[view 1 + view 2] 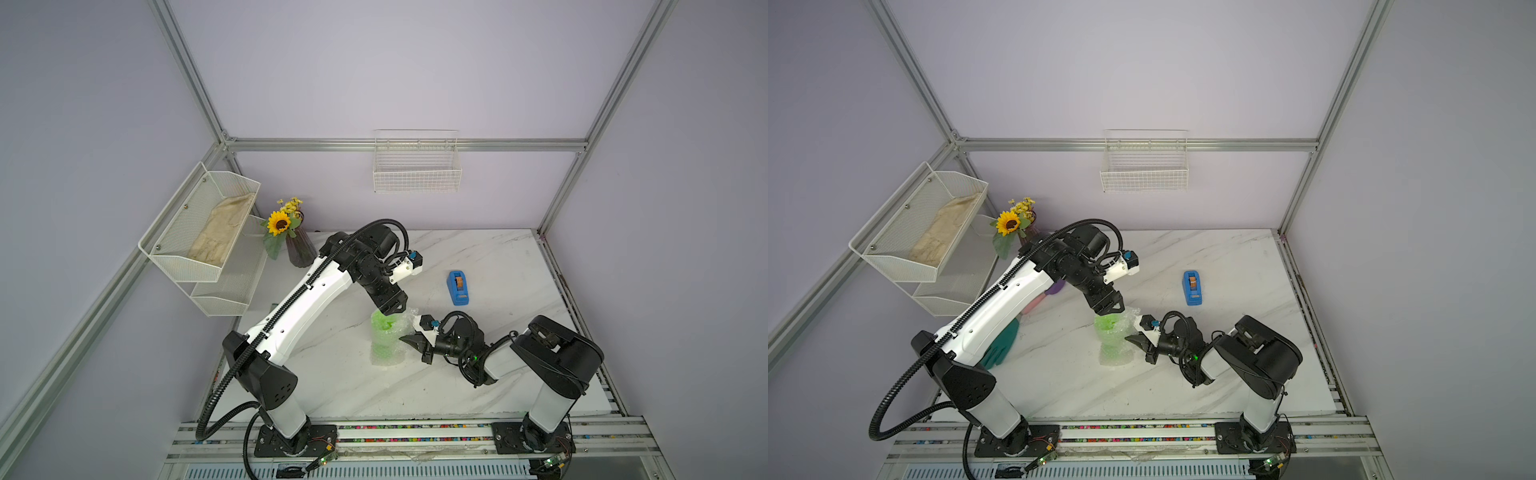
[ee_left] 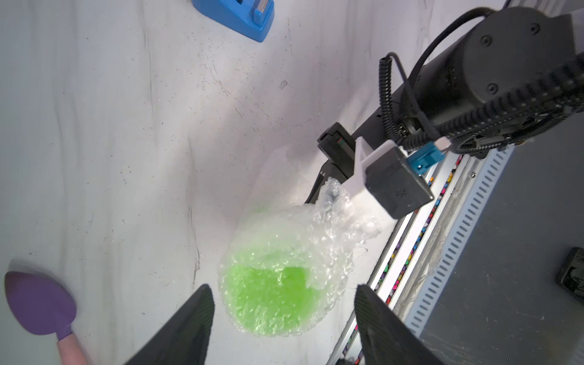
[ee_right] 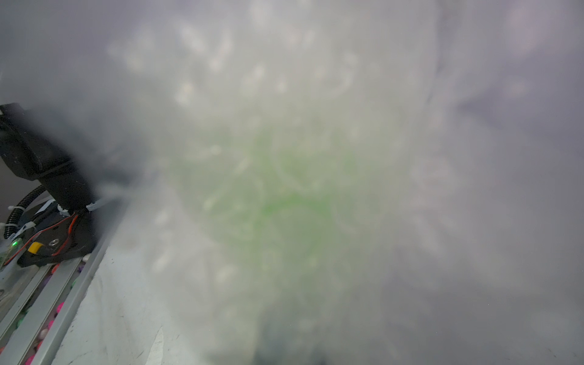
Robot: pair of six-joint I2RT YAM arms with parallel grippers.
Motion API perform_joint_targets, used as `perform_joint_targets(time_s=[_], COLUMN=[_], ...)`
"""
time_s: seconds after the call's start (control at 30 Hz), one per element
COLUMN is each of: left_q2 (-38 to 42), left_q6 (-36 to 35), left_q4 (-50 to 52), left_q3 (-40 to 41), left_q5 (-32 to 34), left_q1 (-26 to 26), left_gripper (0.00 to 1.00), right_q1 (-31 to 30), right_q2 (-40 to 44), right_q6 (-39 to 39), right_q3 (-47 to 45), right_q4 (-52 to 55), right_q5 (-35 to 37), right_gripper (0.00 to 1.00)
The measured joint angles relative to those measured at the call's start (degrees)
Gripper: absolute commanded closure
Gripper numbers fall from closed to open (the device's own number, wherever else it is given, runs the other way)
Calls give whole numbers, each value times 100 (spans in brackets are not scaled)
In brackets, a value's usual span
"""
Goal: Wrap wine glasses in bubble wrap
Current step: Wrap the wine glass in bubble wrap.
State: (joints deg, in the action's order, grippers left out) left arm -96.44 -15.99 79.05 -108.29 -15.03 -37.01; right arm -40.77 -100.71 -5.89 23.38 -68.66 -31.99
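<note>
Lime-green translucent plastic goblet (image 1: 383, 328) stands upright approx. mid-table on the white marble-look tabletop (image 1: 478, 365). The clear, crinkly sheet of bubble wrap (image 1: 386, 356) goes round it from foot to rim. In the left wrist view the wrap covers the bowl's mouth too, w/ green showing thru. A loose flap sticks up on the side toward the right arm.

Step, as we read it: the wrap is on, so we're at the closing/securing stage, not the rolling stage.

Left gripper (image 2: 282, 287) hangs just above the bowl. Its jaws are spread wider than the bundle, one each side, and hold nothing.

Right gripper (image 1: 406, 338) is closed tight, tips pressed into the wrap's side at about bowl-to-stem height. It looks to us like it pinches a fold there. The right wrist view is only blurred wrap against the lens, so we can't confirm the pinch from that side.

Next move, our guess: the right gripper should keep that pinch so the sheet doesn't spring open. The left one could press the flap down, or go for the blue plastic tape dispenser (image 1: 458, 288), which sits well apart on the far side. The bundle looks light, so any push should be gentle or it tips.

Pose: the left arm reaches fwd w/ its elbow high and wrist bent so the gripper points down. The right arm is folded low, forearm near level, coming in sideways.
</note>
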Motion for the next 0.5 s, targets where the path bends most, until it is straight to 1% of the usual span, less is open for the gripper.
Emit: perform_joint_targets(time_s=[0.07,0.1,0.17,0.23,0.33,0.37,0.43,0.5], left_q2=[-85,-157,-323,-483,-568,-560,-542,-527], left_q6=[-4,-4,7,0,-20,-28,-70,-98], left_q4=[-39,-42,-35,-28,-13,-9,-9,-11], left_q3=[0,0,0,13,20,20,20,55], left_q5=[-11,-13,-11,35,116,144,205,284], left_q1=[-103,-166,-256,-319,-323,-323,-319,-315], left_gripper=[30,32,42,47,66,76,90,98], right_q1=[0,0,0,0,0,0,0,0], right_q2=[0,0,0,0,4,11,33,44], right_q6=[0,0,0,0,-20,-33,-52,-63], right_q3=[0,0,0,0,0,0,0,0], right_q4=[2,7,13,22,61,81,109,127], right_q5=[0,0,2,2,4,4,7,11], right_gripper=[100,100,100,100,100,100,100,100])
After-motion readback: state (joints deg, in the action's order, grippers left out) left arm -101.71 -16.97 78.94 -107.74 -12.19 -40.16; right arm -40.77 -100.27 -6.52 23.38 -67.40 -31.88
